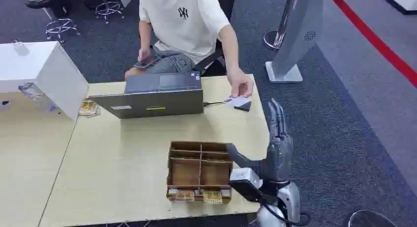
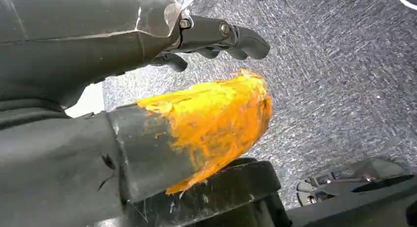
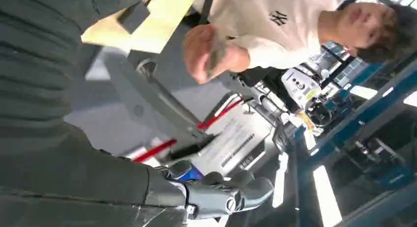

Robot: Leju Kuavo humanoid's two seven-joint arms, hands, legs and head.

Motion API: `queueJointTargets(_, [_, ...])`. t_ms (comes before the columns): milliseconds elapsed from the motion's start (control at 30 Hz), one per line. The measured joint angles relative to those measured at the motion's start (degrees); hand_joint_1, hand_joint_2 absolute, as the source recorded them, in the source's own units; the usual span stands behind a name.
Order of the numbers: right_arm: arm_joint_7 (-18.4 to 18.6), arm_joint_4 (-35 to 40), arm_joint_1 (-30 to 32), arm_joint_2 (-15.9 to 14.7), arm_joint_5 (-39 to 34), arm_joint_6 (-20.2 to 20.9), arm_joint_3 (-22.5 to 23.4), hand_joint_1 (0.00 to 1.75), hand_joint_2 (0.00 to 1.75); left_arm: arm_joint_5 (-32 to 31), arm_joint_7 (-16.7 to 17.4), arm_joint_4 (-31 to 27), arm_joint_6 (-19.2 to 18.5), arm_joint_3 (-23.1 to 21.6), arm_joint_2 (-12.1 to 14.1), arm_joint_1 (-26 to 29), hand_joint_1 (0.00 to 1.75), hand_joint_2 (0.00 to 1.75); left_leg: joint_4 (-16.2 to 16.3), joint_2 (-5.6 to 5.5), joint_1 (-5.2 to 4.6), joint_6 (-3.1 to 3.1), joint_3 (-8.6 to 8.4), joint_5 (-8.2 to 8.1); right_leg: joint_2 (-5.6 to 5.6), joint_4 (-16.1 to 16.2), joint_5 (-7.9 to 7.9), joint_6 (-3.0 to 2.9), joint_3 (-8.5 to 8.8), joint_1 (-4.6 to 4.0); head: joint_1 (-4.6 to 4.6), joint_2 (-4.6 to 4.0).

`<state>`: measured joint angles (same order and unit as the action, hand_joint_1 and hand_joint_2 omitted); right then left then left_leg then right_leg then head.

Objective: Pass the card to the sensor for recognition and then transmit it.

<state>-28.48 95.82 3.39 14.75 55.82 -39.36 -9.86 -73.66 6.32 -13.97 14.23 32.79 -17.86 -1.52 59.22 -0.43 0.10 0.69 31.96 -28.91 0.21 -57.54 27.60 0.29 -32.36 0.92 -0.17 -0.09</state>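
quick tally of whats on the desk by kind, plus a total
laptop: 1
brown divided box: 1
card under the person's hand: 1
yellow packet piles: 3, one by the white box, two at the divided box's front
dark sensor under the card: 1
total: at least 7

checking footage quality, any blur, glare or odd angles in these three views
Head view: evenly lit, a little soft, table free of glare. Left wrist view: left hand fills the frame close up, its orange-taped thumb sharp. Right wrist view: turned on its side, bright ceiling lights, right hand in shade.

pale card (image 1: 238, 101) flat on dark sensor (image 1: 245, 106)
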Motion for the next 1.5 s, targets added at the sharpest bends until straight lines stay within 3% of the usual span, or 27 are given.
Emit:
queueJointTargets(167, [-2.0,-3.9,-2.7,0.4,15.6,-0.2,3.5,0.0,1.75,-1.0,0.7,0.0,-0.6,0.0,0.2,-0.2,0.0,0.0,0.0,-0.01,0.0,0.0,0.0,0.0,0.01,0.0,0.0,0.0,0.0,0.0,0.02,0.0])
queueJointTargets(300, [-2.2,-6.6,-5.1,0.8,20.8,-0.2,7.3,0.0,1.75,-1.6,0.8,0.0,-1.0,0.0,0.6,-0.4,0.0,0.0,0.0,0.0,0.0,0.0,0.0,0.0,0.02,0.0,0.0,0.0,0.0,0.0,0.0,0.0])
queueJointTargets(433, [0.2,-8.4,-7.7,0.8,24.9,-0.2,9.8,0.0,1.75,-1.9,0.9,0.0,-1.2,0.0,0.9,-0.7,0.0,0.0,0.0,0.0,0.0,0.0,0.0,0.0,0.02,0.0,0.0,0.0,0.0,0.0,0.0,0.0])
queueJointTargets(700, [9.3,-8.7,-11.6,0.6,30.3,-0.2,10.7,0.0,1.75,-2.7,1.4,0.0,-1.7,0.0,1.2,-0.7,0.0,0.0,0.0,0.01,0.0,0.0,-0.02,0.0,0.03,0.0,0.0,0.0,-0.01,0.0,0.02,0.0])
queueJointTargets(767, [10.5,-8.7,-12.2,0.5,30.3,-0.2,10.7,1.03,1.75,-2.8,1.4,0.0,-1.7,0.0,1.3,-0.8,0.0,0.0,0.0,0.01,0.0,0.0,-0.01,0.0,0.03,0.0,0.0,0.0,-0.01,0.0,0.0,0.0])
queueJointTargets(800, [10.8,-8.7,-12.4,0.4,30.3,-0.2,10.6,1.68,1.75,-2.8,1.4,0.0,-1.8,0.0,1.3,-0.8,0.0,0.0,0.0,0.01,0.0,0.0,-0.01,0.0,0.03,0.0,0.0,0.0,-0.01,0.0,0.0,0.0])
queueJointTargets(1000, [11.7,-8.6,-13.0,0.0,30.3,-0.2,9.8,1.62,1.75,-2.9,1.4,0.0,-1.8,0.0,1.3,-0.8,0.0,0.0,0.0,0.01,0.0,0.0,-0.01,0.0,0.03,0.0,0.0,0.0,-0.01,0.0,0.0,0.0])
queueJointTargets(1033, [11.7,-8.6,-13.0,-0.1,30.3,-0.2,9.7,1.69,1.75,-2.9,1.4,0.0,-1.8,0.0,1.3,-0.8,0.0,0.0,0.0,0.01,0.0,0.0,-0.01,0.0,0.03,0.0,0.0,0.0,-0.01,0.0,0.0,0.0])
queueJointTargets(1167, [12.0,-8.6,-13.0,-0.4,30.3,-0.2,9.5,1.64,1.75,-3.0,1.5,0.0,-1.8,0.0,1.3,-0.9,0.0,0.0,0.0,0.01,0.0,0.0,-0.01,0.0,0.03,0.0,0.0,0.0,-0.01,0.0,0.0,0.0])
queueJointTargets(1267, [12.0,-8.6,-12.9,-0.5,30.0,-0.2,9.4,1.71,1.75,-3.0,1.6,0.0,-1.8,0.0,1.3,-0.9,0.0,0.0,0.0,0.01,0.0,0.0,-0.02,0.0,0.03,0.0,0.0,0.0,-0.02,0.0,0.0,0.0])
queueJointTargets(1500, [9.0,-8.6,-12.3,-0.6,27.6,-0.2,9.8,1.75,1.75,-3.1,1.6,0.0,-1.8,0.0,1.4,-0.9,0.0,0.0,0.0,0.01,0.0,0.0,-0.01,0.0,0.03,0.0,0.0,0.0,-0.02,0.0,0.0,0.0])
